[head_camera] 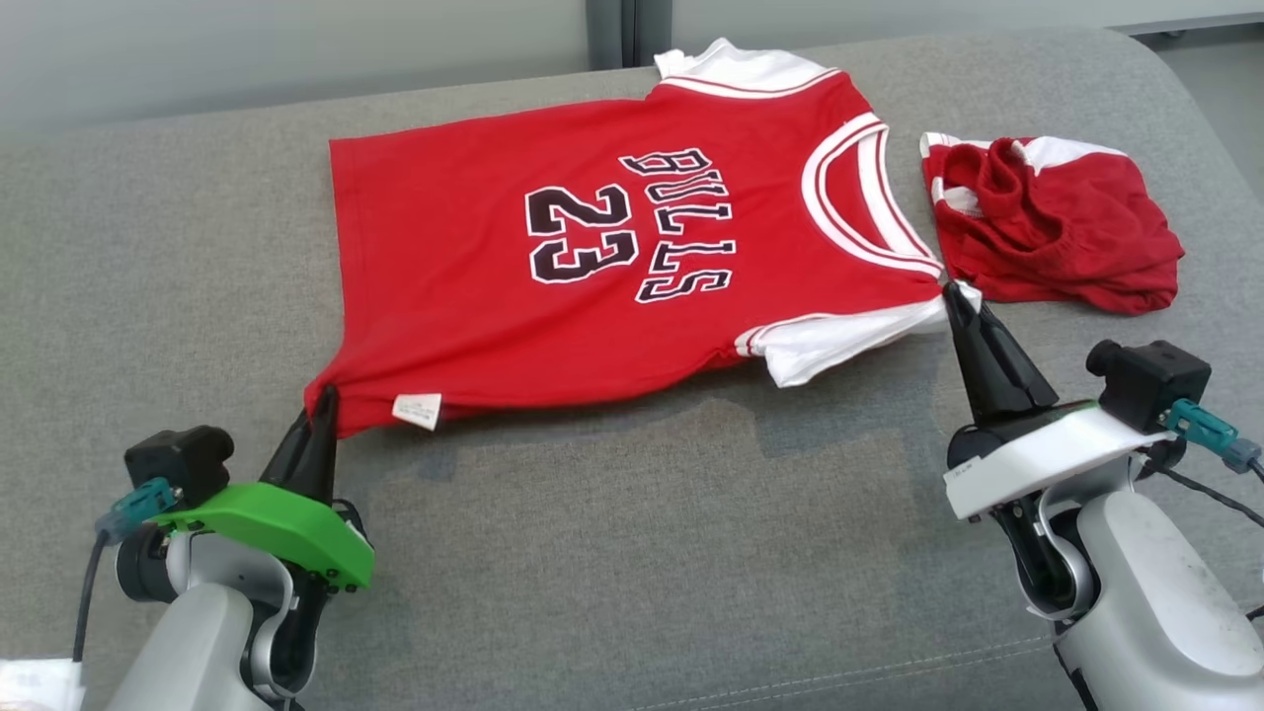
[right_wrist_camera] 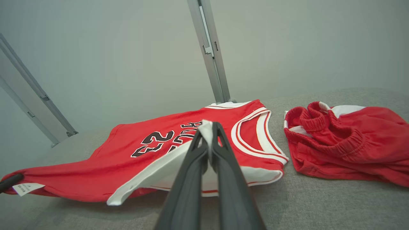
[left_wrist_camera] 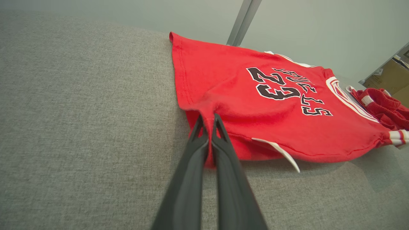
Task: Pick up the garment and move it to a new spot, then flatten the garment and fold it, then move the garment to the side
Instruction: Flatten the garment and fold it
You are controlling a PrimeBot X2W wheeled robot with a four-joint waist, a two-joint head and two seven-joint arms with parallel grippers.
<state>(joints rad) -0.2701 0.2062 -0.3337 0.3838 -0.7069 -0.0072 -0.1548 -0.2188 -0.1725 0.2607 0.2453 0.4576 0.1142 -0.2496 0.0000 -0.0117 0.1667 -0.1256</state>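
at the left: pinching the near hem corner of the red jersey [head_camera: 553,286] with the left gripper [head_camera: 321,400], jaws pressed together on the cloth, raising that corner just off the grey cushion [head_camera: 632,573]; dangling a white care label [head_camera: 417,410] just beside the pinch. through the middle: lying mostly flat, print side up, far edge resting on the cushion, near edge sagging between the two grips and casting shadow below. at the right: clamping the white sleeve edge by the shoulder with the right gripper [head_camera: 953,291], jaws likewise closed on fabric, bunching it into a small peak. further right: sitting crumpled on the cushion, just beside the collar, red shorts [head_camera: 1066,232]. judging risks from here: gripping only thin edges, so possibly slipping free under a sharp tug; pulling unevenly and possibly skewing the jersey or dragging in wrinkles rather than flattening; swinging rightward and possibly snagging the shorts; possibly tucking the label or the sagging near edge under on lowering, spoiling the fold.
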